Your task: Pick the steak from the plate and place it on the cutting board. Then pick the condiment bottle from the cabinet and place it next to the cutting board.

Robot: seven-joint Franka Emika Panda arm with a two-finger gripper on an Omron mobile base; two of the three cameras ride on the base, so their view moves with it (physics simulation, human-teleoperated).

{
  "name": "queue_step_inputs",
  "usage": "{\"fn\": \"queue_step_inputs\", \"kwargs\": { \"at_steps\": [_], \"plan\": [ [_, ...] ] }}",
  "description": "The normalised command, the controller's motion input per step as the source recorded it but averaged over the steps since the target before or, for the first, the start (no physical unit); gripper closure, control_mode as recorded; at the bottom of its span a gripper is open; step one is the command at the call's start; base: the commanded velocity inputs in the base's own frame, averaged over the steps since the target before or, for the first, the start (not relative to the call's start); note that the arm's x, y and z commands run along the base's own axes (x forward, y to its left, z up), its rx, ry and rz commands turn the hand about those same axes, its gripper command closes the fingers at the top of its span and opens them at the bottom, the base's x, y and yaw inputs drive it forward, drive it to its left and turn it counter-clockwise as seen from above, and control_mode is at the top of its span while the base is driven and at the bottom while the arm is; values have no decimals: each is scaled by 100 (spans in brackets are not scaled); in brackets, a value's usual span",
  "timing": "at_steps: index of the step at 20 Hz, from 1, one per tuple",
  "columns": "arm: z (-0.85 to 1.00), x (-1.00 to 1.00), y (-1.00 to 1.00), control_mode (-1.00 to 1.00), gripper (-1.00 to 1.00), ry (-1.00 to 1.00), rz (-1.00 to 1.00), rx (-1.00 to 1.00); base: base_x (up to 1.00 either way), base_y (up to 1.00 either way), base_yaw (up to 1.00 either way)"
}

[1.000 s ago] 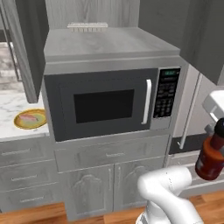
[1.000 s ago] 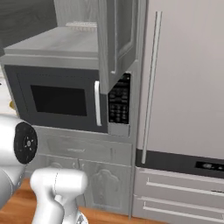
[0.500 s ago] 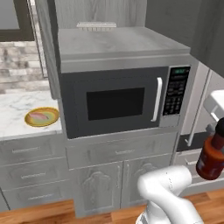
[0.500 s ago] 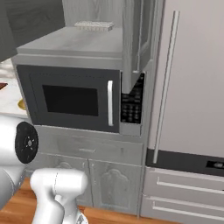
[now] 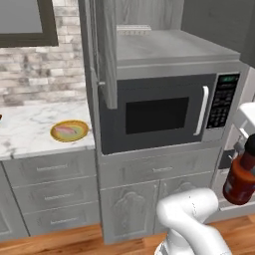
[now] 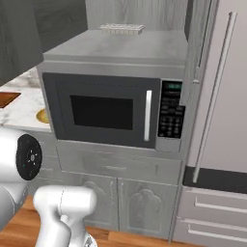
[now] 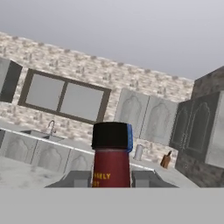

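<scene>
My gripper (image 5: 240, 151) is shut on the condiment bottle (image 5: 239, 180), a red-brown bottle hanging upright at the right edge, in front of the microwave's lower right corner. In the hand view the bottle (image 7: 111, 162) with its black cap and red label stands between the two fingers (image 7: 79, 178). The plate (image 5: 69, 131) lies on the marble counter to the left. A corner of the cutting board (image 6: 6, 99) shows at the far left. The cabinet (image 5: 164, 47) above the microwave stands with its door (image 5: 105, 55) open. The steak is on the plate.
A black microwave (image 5: 159, 113) sits under the cabinet shelf, with grey base cabinets and drawers (image 5: 50, 191) below. A small rack (image 6: 121, 29) lies at the back of the shelf. A tall fridge (image 6: 222, 96) stands to the right.
The whole picture has slid to the right, so the base has driven left. More of the counter has come into view. The bottle stays in the shut gripper.
</scene>
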Motion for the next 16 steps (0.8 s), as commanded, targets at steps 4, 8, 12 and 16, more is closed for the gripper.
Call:
{"fn": "queue_step_inputs", "kwargs": {
  "at_steps": [4, 8, 12, 16],
  "plan": [
    [0, 0, 0, 100, 100, 0, 0, 0, -24, 54, -2],
    [0, 0, 0, 100, 100, 0, 0, 0, -24, 55, -2],
    [0, 0, 0, 100, 100, 0, 0, 0, -24, 57, -2],
    [0, 0, 0, 100, 100, 0, 0, 0, -24, 59, -2]
  ]
}}
